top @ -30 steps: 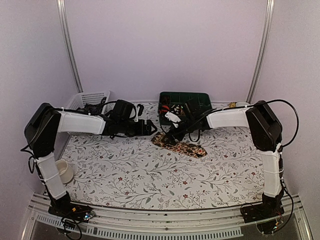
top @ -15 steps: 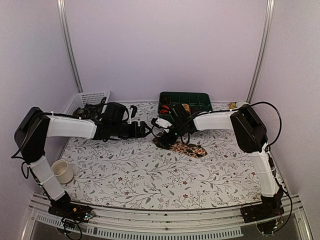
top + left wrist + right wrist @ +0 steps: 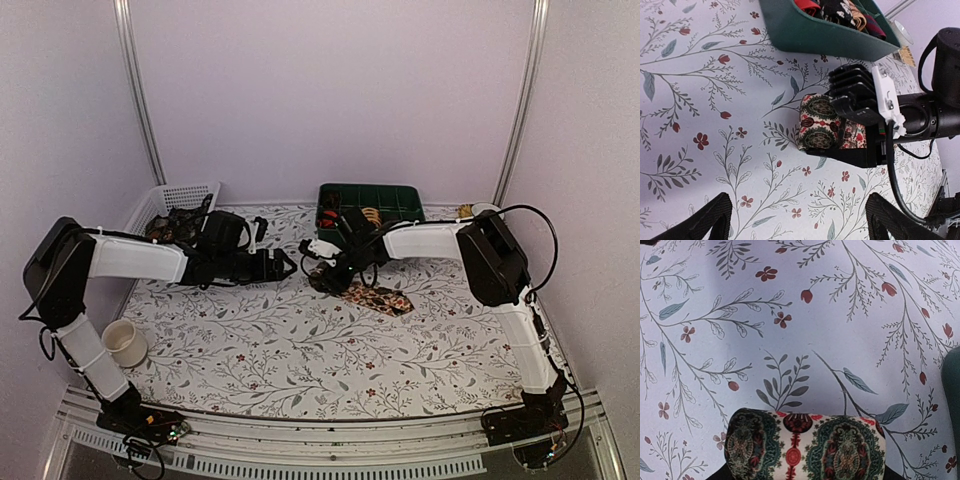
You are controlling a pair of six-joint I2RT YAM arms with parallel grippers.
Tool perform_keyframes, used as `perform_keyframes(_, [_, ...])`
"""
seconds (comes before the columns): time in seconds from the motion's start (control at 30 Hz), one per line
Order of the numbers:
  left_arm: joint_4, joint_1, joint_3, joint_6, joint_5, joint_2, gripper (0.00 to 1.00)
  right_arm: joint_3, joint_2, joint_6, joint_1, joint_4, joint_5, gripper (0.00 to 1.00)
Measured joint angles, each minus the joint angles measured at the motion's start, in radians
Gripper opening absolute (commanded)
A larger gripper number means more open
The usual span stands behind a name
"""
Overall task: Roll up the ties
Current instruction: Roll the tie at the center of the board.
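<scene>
A dark tie with a red, green and cream ornamental print (image 3: 378, 298) lies on the flowered tablecloth, its left end wound into a roll (image 3: 819, 128). My right gripper (image 3: 328, 268) sits over that roll, one black jaw on each end of it, shut on it. In the right wrist view the roll (image 3: 805, 445) fills the gap between the fingers of the right gripper (image 3: 805, 476). My left gripper (image 3: 287, 265) hovers just left of the roll, apart from it. Its fingertips (image 3: 715, 220) stand wide open over bare cloth, and nothing lies in the left gripper (image 3: 802, 222).
A green compartment tray (image 3: 392, 196) with several rolled ties (image 3: 840, 10) stands behind the right gripper. A white mesh basket (image 3: 183, 197) with dark fabric sits at the back left. A white cup (image 3: 125, 342) stands near the left arm's base.
Both grippers have shifted left. The right gripper's jaws have narrowed onto the tie's roll. The left gripper has backed away a little and stayed open.
</scene>
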Motion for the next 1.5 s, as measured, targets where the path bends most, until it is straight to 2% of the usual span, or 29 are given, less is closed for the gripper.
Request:
perform_keyframes(0.4, [0.010,0.002,-0.037,0.000,0.026,-0.014,0.93,0.016,0.000,-0.040,-0.001,-0.094,-0.107,0.51])
perform_keyframes(0.6, [0.012,0.002,-0.130,-0.010,0.024,-0.102,0.93,-0.110,-0.049,-0.014,0.020,-0.001,-0.159,0.49])
perform_keyframes(0.8, [0.013,0.002,-0.220,-0.027,0.017,-0.204,0.93,-0.265,-0.147,0.038,0.151,0.046,-0.138,0.45])
perform_keyframes(0.97, [0.002,0.009,-0.269,-0.038,0.000,-0.241,0.94,-0.288,-0.167,0.083,0.229,0.049,-0.066,0.75])
perform_keyframes(1.17, [0.002,0.009,-0.286,-0.055,0.002,-0.256,1.00,-0.287,-0.179,0.093,0.240,0.029,-0.019,0.99])
perform_keyframes(1.5, [0.093,-0.030,-0.324,-0.110,0.050,-0.264,1.00,-0.322,-0.270,0.174,0.239,-0.104,-0.036,1.00])
